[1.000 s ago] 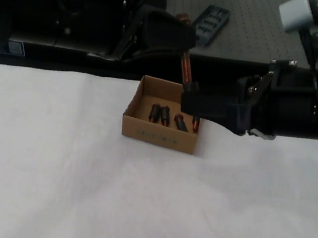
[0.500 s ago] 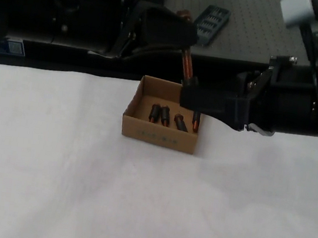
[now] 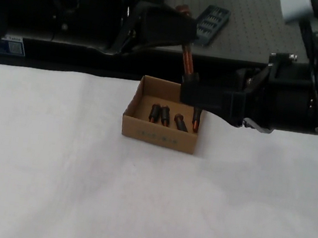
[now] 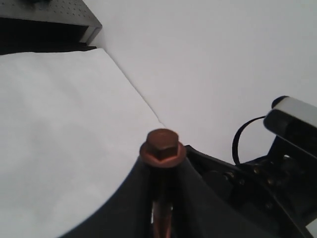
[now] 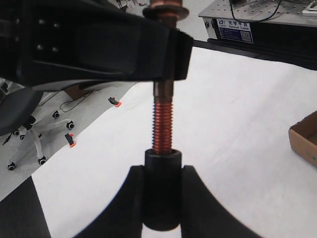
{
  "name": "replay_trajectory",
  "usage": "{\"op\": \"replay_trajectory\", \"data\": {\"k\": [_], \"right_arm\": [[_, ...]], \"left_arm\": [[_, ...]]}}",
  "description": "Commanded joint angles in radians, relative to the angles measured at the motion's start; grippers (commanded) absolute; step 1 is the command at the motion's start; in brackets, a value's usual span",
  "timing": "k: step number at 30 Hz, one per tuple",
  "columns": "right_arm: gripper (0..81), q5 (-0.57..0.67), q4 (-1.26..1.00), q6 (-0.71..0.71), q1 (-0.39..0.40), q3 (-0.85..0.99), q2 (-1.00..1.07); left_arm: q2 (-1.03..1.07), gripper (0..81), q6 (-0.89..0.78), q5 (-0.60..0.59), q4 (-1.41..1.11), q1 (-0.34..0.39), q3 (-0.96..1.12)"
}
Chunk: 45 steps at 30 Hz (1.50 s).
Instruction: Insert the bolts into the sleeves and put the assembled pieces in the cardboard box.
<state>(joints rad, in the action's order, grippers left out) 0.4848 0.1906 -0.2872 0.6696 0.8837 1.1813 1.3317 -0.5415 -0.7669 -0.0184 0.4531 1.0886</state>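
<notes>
A copper bolt [image 3: 186, 60] hangs head-up behind the cardboard box [image 3: 158, 135], and my left gripper [image 3: 186, 42] is shut on its shank just under the head [image 4: 162, 146]. The threaded end [image 5: 162, 130] enters a black sleeve [image 5: 162, 191] from above. My right gripper [image 5: 162, 201] is shut on that sleeve and reaches in from the right [image 3: 189, 89]. Bolt and sleeve stand in line above the box's far right corner. Several assembled pieces [image 3: 165, 115] lie inside the box.
White cloth [image 3: 80, 173] covers the bench in front of the box. Behind it runs a dark perforated bench with a blue tray [image 3: 211, 21]. A corner of the box [image 5: 304, 136] lies beyond the held sleeve in the right wrist view.
My right gripper has risen a little with the sleeve, taking in more of the bolt's thread. The left gripper and bolt have shifted slightly upward.
</notes>
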Motion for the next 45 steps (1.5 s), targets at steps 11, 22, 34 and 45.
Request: {"op": "replay_trajectory", "data": {"k": [11, 22, 34, 45], "right_arm": [[1.9, -0.05, -0.14, -0.03, -0.028, 0.004, -0.002], [1.9, 0.028, -0.158, 0.008, -0.028, 0.004, -0.002], [1.9, 0.069, -0.229, 0.019, -0.028, 0.004, -0.002], [1.9, 0.095, -0.229, 0.091, -0.028, 0.004, -0.004]], "left_arm": [[-0.016, 0.6, 0.197, -0.046, 0.181, 0.001, 0.002], [-0.016, 0.6, 0.206, -0.031, 0.183, 0.001, 0.002], [-0.016, 0.6, 0.158, 0.067, 0.193, 0.001, 0.002], [-0.016, 0.6, 0.073, 0.079, 0.298, 0.001, 0.002]]}}
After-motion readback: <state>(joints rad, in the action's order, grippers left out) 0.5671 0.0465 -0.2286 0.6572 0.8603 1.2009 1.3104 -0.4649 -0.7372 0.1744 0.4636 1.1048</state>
